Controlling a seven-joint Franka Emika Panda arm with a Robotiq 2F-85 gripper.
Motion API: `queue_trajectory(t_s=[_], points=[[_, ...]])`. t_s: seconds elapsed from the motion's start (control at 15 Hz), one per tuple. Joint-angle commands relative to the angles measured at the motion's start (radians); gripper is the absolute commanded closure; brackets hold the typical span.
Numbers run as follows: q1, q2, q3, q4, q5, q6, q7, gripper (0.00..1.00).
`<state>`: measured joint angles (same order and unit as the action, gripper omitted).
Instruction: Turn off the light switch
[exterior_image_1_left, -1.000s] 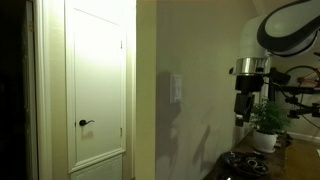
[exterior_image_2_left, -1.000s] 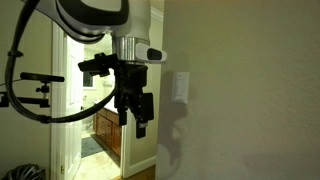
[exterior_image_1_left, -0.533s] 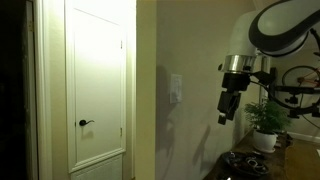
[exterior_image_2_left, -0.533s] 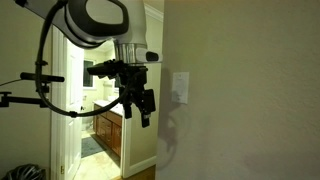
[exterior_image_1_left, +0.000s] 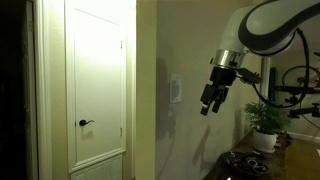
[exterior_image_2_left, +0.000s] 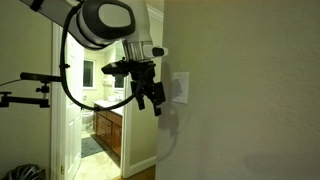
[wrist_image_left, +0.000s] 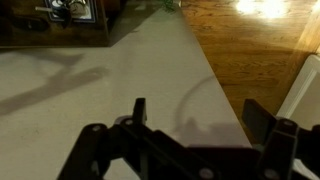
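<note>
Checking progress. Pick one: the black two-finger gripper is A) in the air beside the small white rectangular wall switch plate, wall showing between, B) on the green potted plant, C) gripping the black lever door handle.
A: in an exterior view the black gripper hangs beside the white rectangular switch plate, bare wall between them.

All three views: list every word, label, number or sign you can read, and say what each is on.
None can be read in any view.
Light switch: plain white plate, no marking visible.
Door: blank panels, no sign.
Gripper: dark, no legible label.
Dark object at the top of the wrist view: pale marks, too blurred to read.
</note>
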<state>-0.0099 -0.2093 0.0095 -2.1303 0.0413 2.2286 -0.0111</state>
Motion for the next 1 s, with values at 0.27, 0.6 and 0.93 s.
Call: queue_trajectory(t_s=[0.27,0.6,0.93], points=[[0.004,0.067,0.002,0.075,0.023,0.151,0.084,0.59],[0.005,0.084,0.003,0.095,0.02,0.234,0.114,0.92],[0.006,0.108,0.008,0.111,0.015,0.308,0.137,1.0]])
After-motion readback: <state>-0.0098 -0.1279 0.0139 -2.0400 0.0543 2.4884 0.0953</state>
